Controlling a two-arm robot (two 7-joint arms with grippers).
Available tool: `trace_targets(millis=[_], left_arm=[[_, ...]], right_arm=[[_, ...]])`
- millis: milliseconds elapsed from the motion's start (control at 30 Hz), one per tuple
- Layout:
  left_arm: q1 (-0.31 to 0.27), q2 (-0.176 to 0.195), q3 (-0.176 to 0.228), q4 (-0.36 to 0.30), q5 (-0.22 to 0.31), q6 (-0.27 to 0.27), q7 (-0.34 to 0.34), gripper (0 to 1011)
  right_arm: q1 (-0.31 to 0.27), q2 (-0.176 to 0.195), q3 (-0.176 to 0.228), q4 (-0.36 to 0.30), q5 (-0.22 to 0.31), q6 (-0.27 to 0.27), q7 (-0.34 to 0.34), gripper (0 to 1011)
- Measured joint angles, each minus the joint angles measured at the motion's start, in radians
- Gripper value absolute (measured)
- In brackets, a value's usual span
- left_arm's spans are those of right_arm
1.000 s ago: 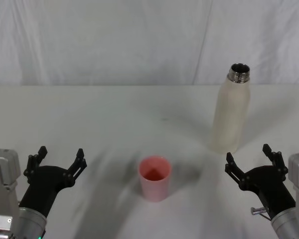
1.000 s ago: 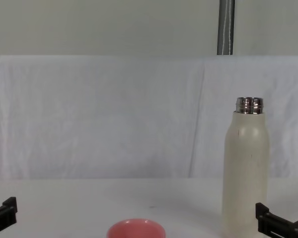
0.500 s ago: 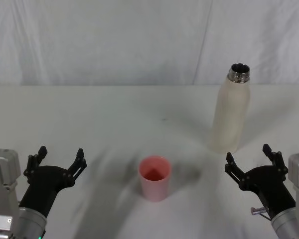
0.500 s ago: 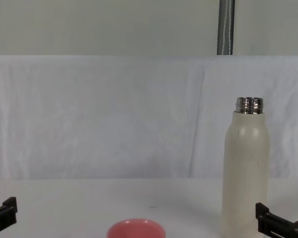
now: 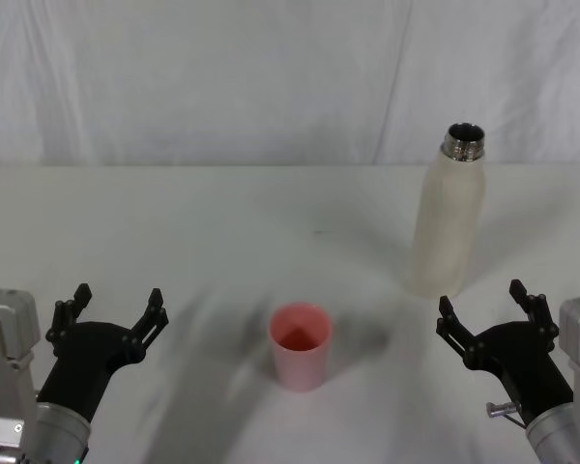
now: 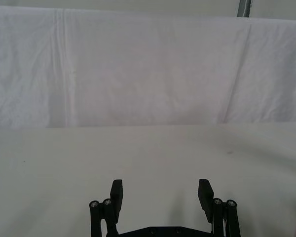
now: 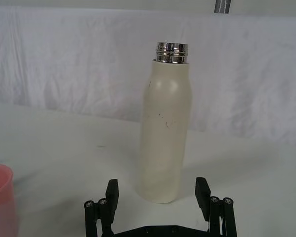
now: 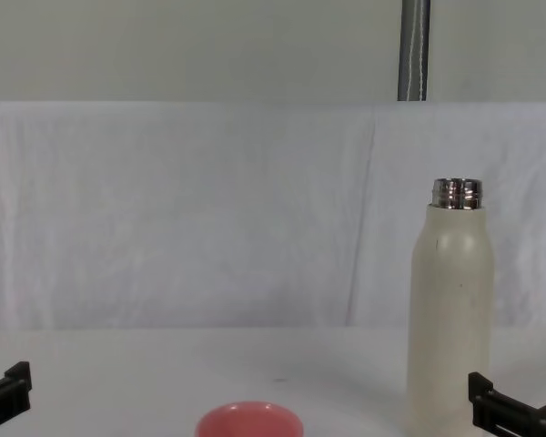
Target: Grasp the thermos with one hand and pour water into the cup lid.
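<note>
A tall cream-white matte thermos with a shiny steel threaded neck stands upright and uncapped on the white cloth-covered surface, far right. The small round pink cup lid sits nearer, centre, well apart from it. The black right end effector waits just in front of the thermos, jaws spread wide, empty. The left end effector hovers near the left edge, likewise wide open, holding nothing. A wrinkled white cloth backdrop hangs behind; a grey metal pole rises above it.
</note>
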Motion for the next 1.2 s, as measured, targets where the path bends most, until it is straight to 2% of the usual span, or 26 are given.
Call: trace_targets(millis=[1200], left_arm=[[0.000,0.000,0.000,0.000,0.000,0.000,0.000,1001]], right_arm=[[0.000,0.000,0.000,0.000,0.000,0.000,0.000,1002]])
